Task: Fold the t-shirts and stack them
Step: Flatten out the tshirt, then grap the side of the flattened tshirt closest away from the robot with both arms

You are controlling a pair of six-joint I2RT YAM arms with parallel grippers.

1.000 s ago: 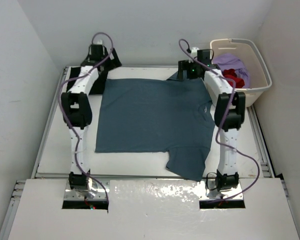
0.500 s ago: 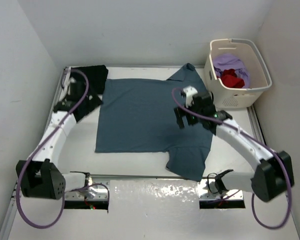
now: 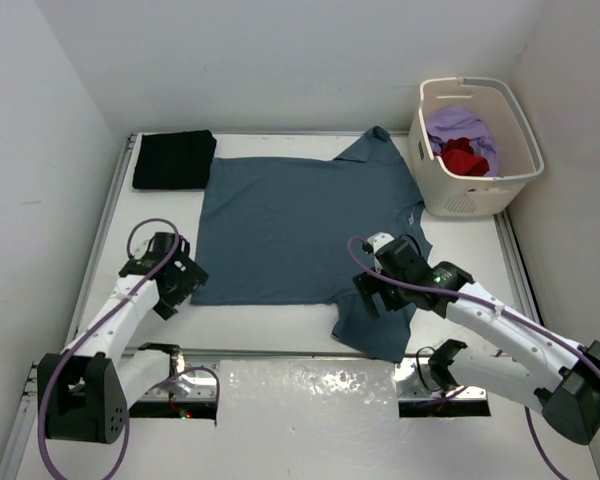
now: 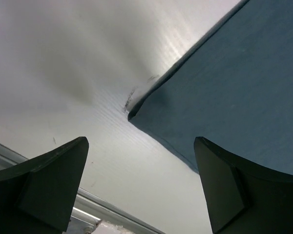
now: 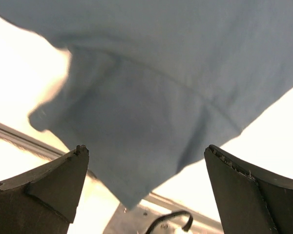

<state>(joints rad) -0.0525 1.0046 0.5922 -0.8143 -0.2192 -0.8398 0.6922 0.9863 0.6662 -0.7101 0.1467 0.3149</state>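
A teal-blue t-shirt [image 3: 300, 225] lies spread flat on the white table, one sleeve reaching the near edge. A black t-shirt [image 3: 174, 158] sits folded at the back left. The purple [image 3: 460, 125] and red [image 3: 467, 158] t-shirts are bunched in the basket. My left gripper [image 3: 192, 283] hovers open beside the teal shirt's near-left corner; in the left wrist view that corner [image 4: 136, 109] lies ahead of the empty jaws [image 4: 140, 146]. My right gripper [image 3: 372, 295] is open just above the near sleeve [image 5: 151, 122], nothing between its fingers [image 5: 145, 151].
The cream laundry basket [image 3: 470, 200] stands at the back right corner. A metal rail [image 3: 280, 352] runs along the table's near edge, with the arm bases in front of it and purple cables along the arms. Walls close in on the left, the back and the right.
Both arms have swung from the back of the table to the near side, uncovering the black shirt. The left now hangs at the teal shirt's corner, the right over its sleeve.
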